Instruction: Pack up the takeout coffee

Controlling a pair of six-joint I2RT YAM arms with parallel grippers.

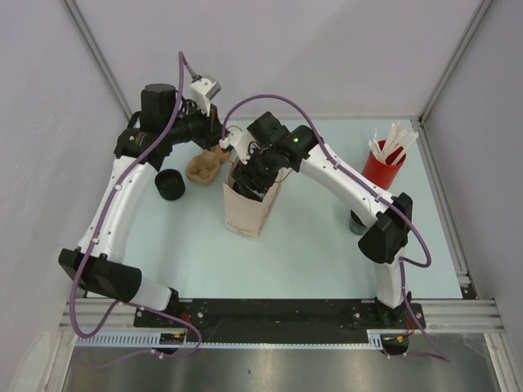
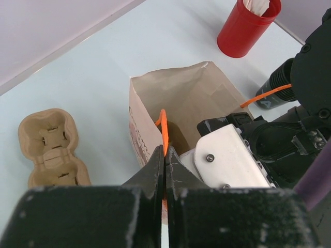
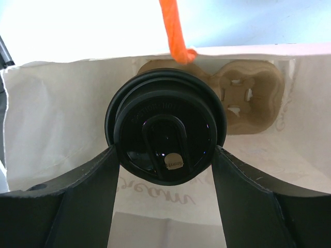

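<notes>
right claw (image 3: 165, 155): you have it spread wide around the coffee (image 3: 165, 129), with a finger (image 3: 88, 191) pressed on each side of the cup just below the lid.
coffee: gripped between those fingers, lid facing the wrist camera, down inside the bag (image 3: 57, 98) with paper walls all round it. You cannot tell from these views whether its base touches the bag's floor.
left claw (image 2: 164, 155): pressed together on the orange handle (image 2: 163, 129), pinching the cord just above the bag's near rim.
bag: upright with its mouth open, directly under your right claw and just ahead of the left one. The right wrist fills much of the mouth.
carrier (image 2: 49, 147): pulp tray lying flat on the table (image 2: 103, 67), to the left of the left claw and apart from the bag. In the right wrist view a second one shows inside the bag beyond the coffee.
red cup (image 2: 245, 28): holds white sticks and stands well beyond both claws, to the right.
tall cup (image 2: 276, 88): black, past the right claw, partly hidden by that arm.
short cup (image 1: 170, 184): black, just beside the carrier, nearer the bases than the left claw.
</notes>
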